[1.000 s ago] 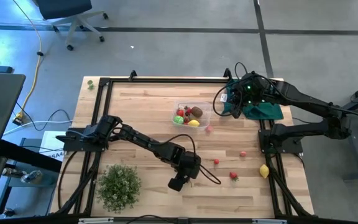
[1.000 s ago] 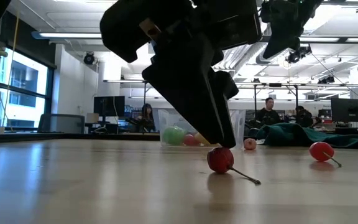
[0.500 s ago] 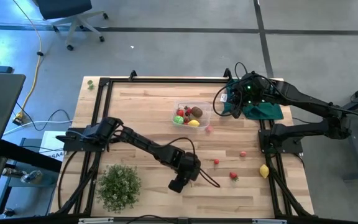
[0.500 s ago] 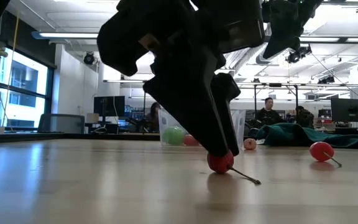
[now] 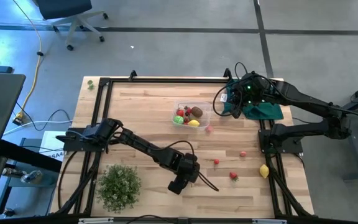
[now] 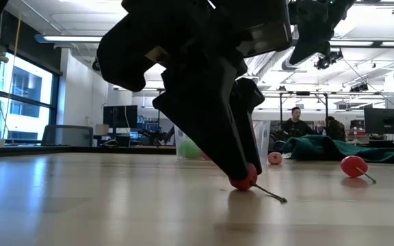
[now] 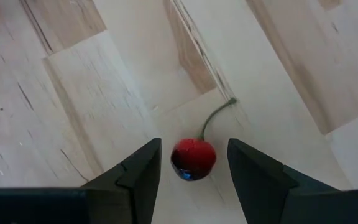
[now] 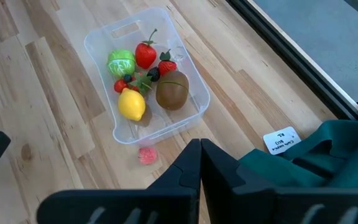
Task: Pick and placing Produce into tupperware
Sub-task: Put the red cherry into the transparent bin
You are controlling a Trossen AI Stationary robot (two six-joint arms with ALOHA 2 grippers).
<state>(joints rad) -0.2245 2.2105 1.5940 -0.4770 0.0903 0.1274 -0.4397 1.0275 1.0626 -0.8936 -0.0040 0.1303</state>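
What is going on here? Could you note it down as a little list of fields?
Left claw: open, low over the table, a finger on each side of a red cherry
Cherry: lying on the wood, stem pointing away from the claw
Right claw: shut, waiting above the green cloth
Tupperware: holds lemon, kiwi, green ball, strawberries
Loose on the table: yellow lemon, small red fruits

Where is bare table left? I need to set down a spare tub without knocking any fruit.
Bare wood lies between the tupperware and the table's left rail, above the left gripper. Crowded: the near middle and right, where that gripper straddles a cherry beside loose red fruits and a lemon. The plant fills the near left corner.
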